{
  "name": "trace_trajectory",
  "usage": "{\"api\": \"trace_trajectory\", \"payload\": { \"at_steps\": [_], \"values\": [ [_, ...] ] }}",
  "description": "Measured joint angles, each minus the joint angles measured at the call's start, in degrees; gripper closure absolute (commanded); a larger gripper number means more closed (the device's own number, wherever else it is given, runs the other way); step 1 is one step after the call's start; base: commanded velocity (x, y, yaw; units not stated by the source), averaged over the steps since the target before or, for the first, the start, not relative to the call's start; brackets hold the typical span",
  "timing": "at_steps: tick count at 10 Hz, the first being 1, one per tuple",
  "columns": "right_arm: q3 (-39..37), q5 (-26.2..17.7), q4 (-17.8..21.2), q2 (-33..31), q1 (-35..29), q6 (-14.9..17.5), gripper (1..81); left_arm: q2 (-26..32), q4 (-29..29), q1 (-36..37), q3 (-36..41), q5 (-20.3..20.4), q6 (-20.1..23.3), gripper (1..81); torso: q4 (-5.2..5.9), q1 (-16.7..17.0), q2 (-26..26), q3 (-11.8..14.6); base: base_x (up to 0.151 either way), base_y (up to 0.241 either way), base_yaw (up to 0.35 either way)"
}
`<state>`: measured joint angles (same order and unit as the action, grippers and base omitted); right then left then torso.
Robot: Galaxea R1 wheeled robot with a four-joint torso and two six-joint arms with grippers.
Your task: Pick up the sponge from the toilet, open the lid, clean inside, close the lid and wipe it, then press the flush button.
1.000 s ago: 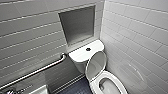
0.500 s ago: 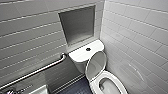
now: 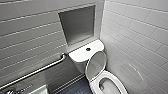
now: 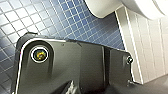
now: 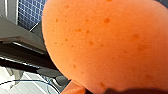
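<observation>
Scanning from the left of the head view: steel grab bar (image 3: 37, 71) slanting along grey tile, recessed niche (image 3: 78, 25) at upper centre, then the toilet (image 3: 80, 56) right of centre, with the flush button (image 3: 88, 49) dark on the tank cover, the lid (image 3: 96, 63) raised against the tank and the bowl open at lower right. Cannot tell the left hand's state. Right hand seemingly clenched on the sponge (image 5: 107, 42), carried off the toilet and close before the right wrist camera, blue floor tile behind. Bright orange-red, rounded in outline, fine-pored with darker flecks. Probably light, soft and squashy, slippery once wet; best pinched across the flat faces near one edge, leaving most of the pad free for wiping.
</observation>
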<state>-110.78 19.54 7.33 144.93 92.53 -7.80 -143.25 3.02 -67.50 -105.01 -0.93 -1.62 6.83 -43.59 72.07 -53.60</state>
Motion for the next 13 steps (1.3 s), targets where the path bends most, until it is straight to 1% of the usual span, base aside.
{"api": "trace_trajectory", "payload": {
  "at_steps": [2, 4, 5, 6, 7, 10, 13],
  "values": [
    [0.46, 0.66, 0.05, -1.30, 0.17, -0.16, 81.1, 1.19, 2.60, 4.24, 2.50, -0.76, -1.79, 1.0, -0.02, 0.00, -0.02, 0.00, 0.000, 0.000, 0.000],
    [2.12, 0.96, 0.02, -1.66, 0.22, -0.18, 81.1, 1.85, 6.78, 8.77, 4.38, -2.54, -3.78, 1.0, -0.02, 0.00, -0.05, -0.02, 0.000, 0.000, 0.000],
    [2.17, 1.15, 0.02, -1.74, 0.35, -0.18, 81.1, 2.29, 9.26, 12.30, 4.85, -2.49, -4.61, 1.0, -0.02, 0.00, -0.05, -0.02, 0.000, 0.000, 0.000],
    [2.17, 2.61, 0.05, -1.83, 0.67, -0.18, 81.1, 2.51, 11.85, 15.69, 5.18, -2.40, -4.99, 1.0, -0.02, -0.02, -0.07, -0.05, 0.000, 0.000, 0.000],
    [2.32, 3.11, 0.05, -1.80, 0.83, -0.16, 81.1, 2.46, 14.40, 18.31, 5.73, -2.49, -5.79, 1.0, -0.02, -0.02, -0.09, -0.05, 0.000, 0.000, 0.000],
    [2.82, 3.39, 0.05, -1.79, 1.33, -0.18, 81.1, 2.46, 22.27, 25.25, 6.69, -3.18, -6.21, 1.0, -0.02, -0.02, -0.13, -0.07, 0.000, 0.000, 0.000],
    [2.93, 3.44, 0.02, -1.79, 1.77, -0.16, 81.1, 2.45, 30.51, 31.21, 7.16, -2.68, -6.45, 1.0, -0.02, -0.02, -0.15, -0.09, 0.000, 0.000, 0.000]
  ]
}}
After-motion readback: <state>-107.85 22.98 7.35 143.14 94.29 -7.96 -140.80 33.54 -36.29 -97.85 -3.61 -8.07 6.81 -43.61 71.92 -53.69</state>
